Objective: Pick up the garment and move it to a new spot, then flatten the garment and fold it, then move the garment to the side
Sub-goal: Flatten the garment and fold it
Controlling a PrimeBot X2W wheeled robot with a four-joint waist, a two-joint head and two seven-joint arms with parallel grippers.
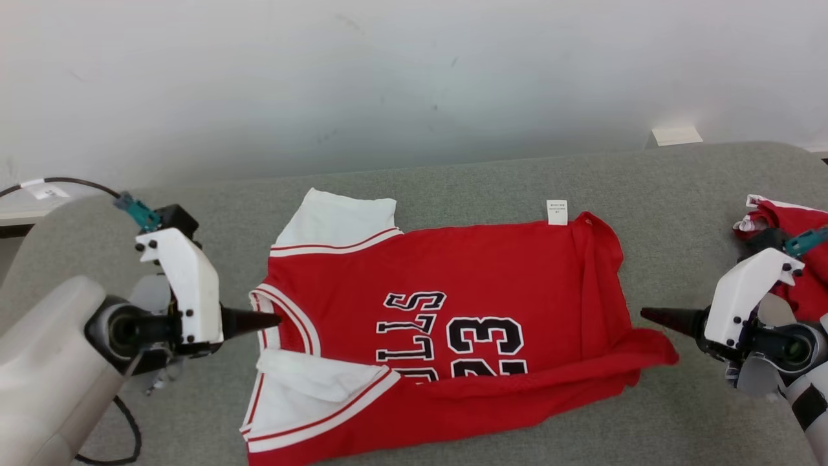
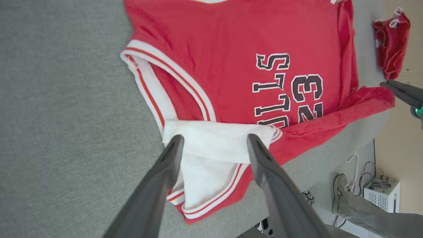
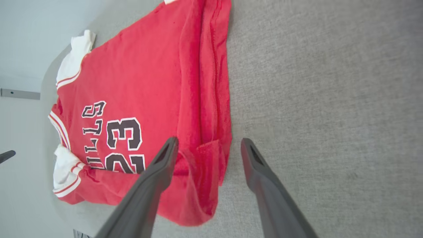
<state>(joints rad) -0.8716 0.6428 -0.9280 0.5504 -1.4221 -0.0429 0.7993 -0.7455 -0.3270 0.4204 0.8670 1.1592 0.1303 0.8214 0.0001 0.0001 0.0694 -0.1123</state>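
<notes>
Our jersey [image 1: 466,304] lies on the table [image 1: 679,213], long axis left to right; we flank it, left gripper [image 1: 268,319] at the collar end, right gripper [image 1: 650,314] at the hem, both wide open, empty.

Bare grey table [image 1: 491,178] runs free along the upper middle of the frame and at the lower right, while the red jersey [image 1: 491,259] fills the centre, a bunched red cloth [image 1: 786,217] crowds the right edge, and a dark cable [image 1: 134,424] loops at the lower left.
</notes>
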